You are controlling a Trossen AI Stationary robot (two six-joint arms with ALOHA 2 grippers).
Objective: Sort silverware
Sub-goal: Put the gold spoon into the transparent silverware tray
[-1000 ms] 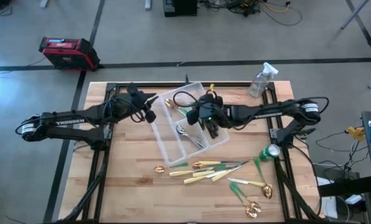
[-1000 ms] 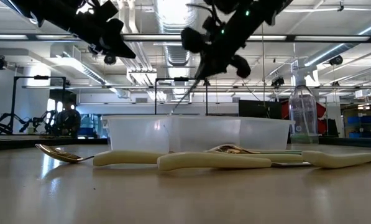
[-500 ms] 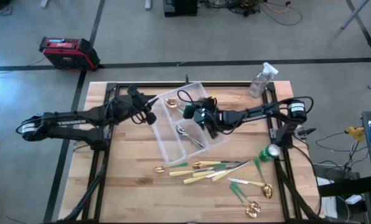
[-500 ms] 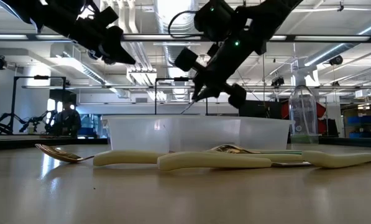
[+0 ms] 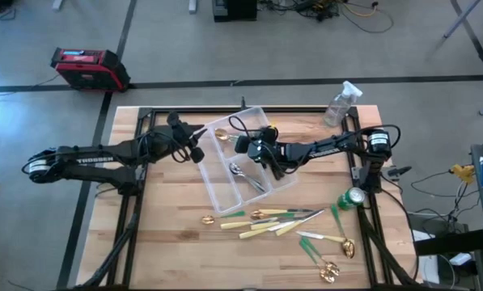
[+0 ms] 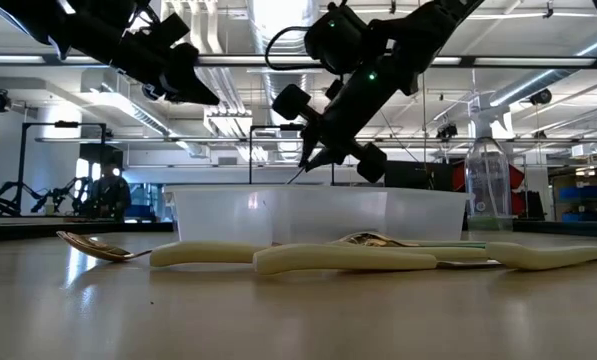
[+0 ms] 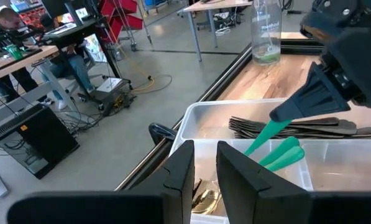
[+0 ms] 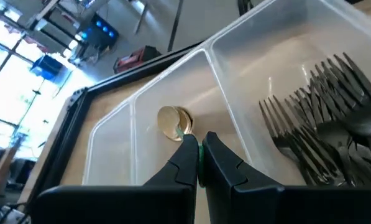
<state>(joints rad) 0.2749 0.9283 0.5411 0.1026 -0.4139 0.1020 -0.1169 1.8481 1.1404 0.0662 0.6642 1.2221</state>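
A clear multi-compartment tray [image 5: 243,159] sits mid-table. It holds dark forks [image 8: 322,143], silver spoons [image 5: 245,174] and gold spoons [image 5: 222,133]. My right gripper [image 5: 253,146] hangs over the tray's far part, shut on a green-handled piece [image 7: 266,134]. Two more green-handled pieces lie in the tray below it. My left gripper [image 5: 195,149] hovers open beside the tray's left wall, holding nothing. More silverware lies loose near the near edge: cream-handled knives [image 5: 261,229], green-handled pieces [image 5: 318,240] and gold spoons [image 5: 332,272]. My right gripper pinches the piece's green handle [image 7: 278,123] between its two fingers, coming from above and slanting down toward the table's left. The handle sticks out below the fingertips [image 8: 188,155] into the tray's middle compartment. Whether its lower end touches the tray, I cannot tell.
A green can [image 5: 353,196] stands at the table's right side. A clear spray bottle [image 5: 341,103] stands at the far right corner. Bare wood lies left of the tray and along the near left. In the room beyond, a person sits at a desk [image 7: 11,25].
My right gripper has moved toward the table's left and come down closer to the tray, still shut on the green-handled piece, which now points into the tray.
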